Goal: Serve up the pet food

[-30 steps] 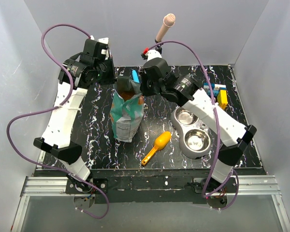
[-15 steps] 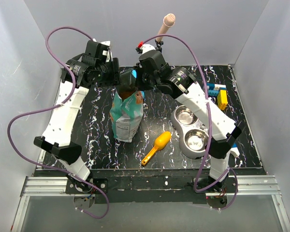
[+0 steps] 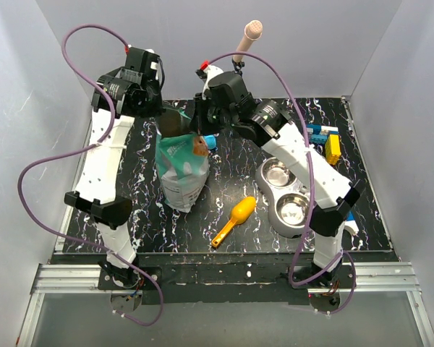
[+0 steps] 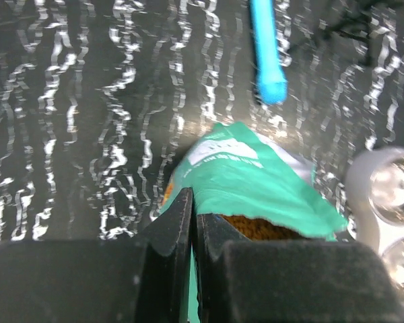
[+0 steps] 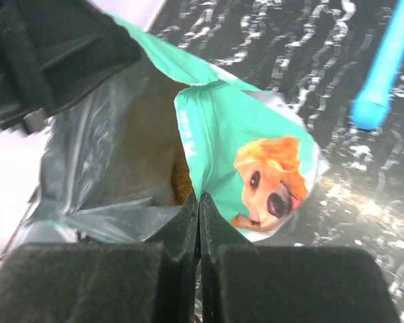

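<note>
Shifted left, food bag (image 3: 182,172), orange scoop (image 3: 235,220), steel bowls (image 3: 285,194) beside

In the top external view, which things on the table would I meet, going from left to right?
From the left: teal pet food bag with a dog picture → orange plastic scoop → silver metal double bowl → yellow and blue blocks.
</note>
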`<action>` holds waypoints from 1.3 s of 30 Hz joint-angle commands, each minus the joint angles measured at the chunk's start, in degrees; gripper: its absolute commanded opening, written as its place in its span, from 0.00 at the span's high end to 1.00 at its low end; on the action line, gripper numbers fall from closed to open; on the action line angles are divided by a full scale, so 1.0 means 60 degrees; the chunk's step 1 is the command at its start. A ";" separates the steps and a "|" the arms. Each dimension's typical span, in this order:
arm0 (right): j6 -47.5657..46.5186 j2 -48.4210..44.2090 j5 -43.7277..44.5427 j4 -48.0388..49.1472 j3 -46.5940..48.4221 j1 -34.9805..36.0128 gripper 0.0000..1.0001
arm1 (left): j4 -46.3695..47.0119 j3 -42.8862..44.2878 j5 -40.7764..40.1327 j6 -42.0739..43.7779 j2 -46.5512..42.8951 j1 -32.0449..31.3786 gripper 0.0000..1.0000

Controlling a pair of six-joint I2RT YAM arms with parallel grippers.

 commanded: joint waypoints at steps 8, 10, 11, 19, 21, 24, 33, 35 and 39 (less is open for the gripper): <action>0.2446 0.0800 -0.2922 0.4937 0.1263 0.0121 0.99 | 0.0197 0.1994 -0.2868 0.1288 -0.0647 0.0644 1.00; 0.2625 0.0800 -0.3025 0.4852 0.1086 0.0106 0.99 | 0.0475 0.1924 -0.2913 0.1379 -0.0659 0.0645 1.00; 0.2494 0.0727 -0.2967 0.4474 0.0955 0.0106 0.99 | 0.0621 0.1720 -0.2739 0.1292 -0.0718 0.0630 1.00; 0.1996 -0.1834 -0.2160 0.2012 -0.4080 -0.0917 0.99 | 0.2125 -0.3885 0.3834 -0.1271 -0.2020 0.0513 1.00; 0.1748 -0.2289 -0.2277 0.1469 -0.4946 -0.1181 0.99 | 0.3240 -0.5221 0.4715 -0.1710 -0.2430 0.0382 1.00; 0.1541 -0.2977 -0.2293 0.1058 -0.5652 -0.1242 0.99 | 0.3786 -0.5957 0.5582 -0.1961 -0.2535 0.0162 1.00; 0.1687 -0.2409 -0.2498 -0.1678 -0.3824 -0.1256 0.57 | 0.4109 -0.6677 0.6537 -0.2093 -0.2315 -0.0454 1.00; 0.1702 -0.2612 -0.2309 -0.2266 -0.3821 -0.1256 0.41 | 0.4051 -0.6370 0.6317 -0.2108 -0.2227 -0.0454 1.00; 0.2037 -0.3972 -0.1636 -0.2546 -0.4990 -0.1212 0.15 | 0.3641 -0.5739 0.5440 -0.2181 -0.2037 -0.0454 1.00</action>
